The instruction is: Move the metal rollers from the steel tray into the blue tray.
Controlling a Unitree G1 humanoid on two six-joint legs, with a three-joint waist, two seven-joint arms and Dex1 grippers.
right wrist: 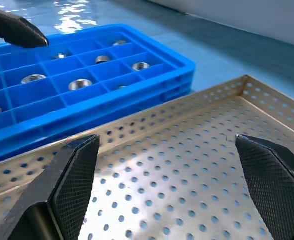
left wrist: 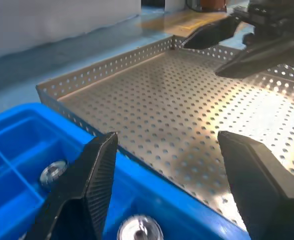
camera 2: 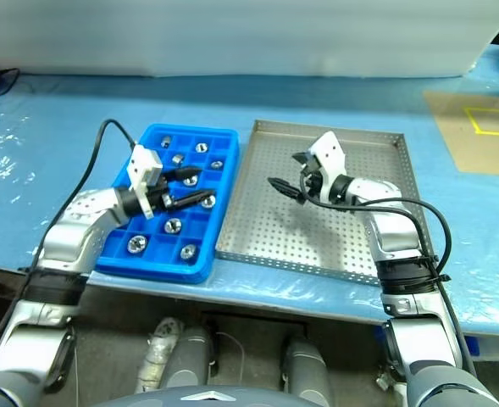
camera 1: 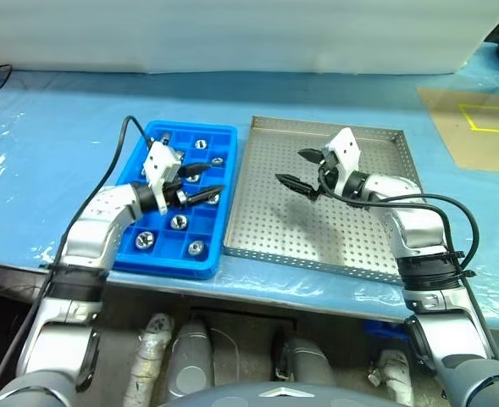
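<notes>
Bright blue rectangular plastic tray (camera 1: 160, 254), moulded in a grid of small square compartments, holding shiny silver metal rollers (camera 1: 179, 222) with dark hollow centres. Large square grey steel tray (camera 1: 317, 254), matte silver-grey, floor and low rims patterned throughout with regular rows of small round perforations. Both rest on a light blue glossy sheeted tabletop (camera 1: 46, 144) with white glare patches; a tan board with yellow line markings (camera 1: 478, 127) lies at its far right.
</notes>
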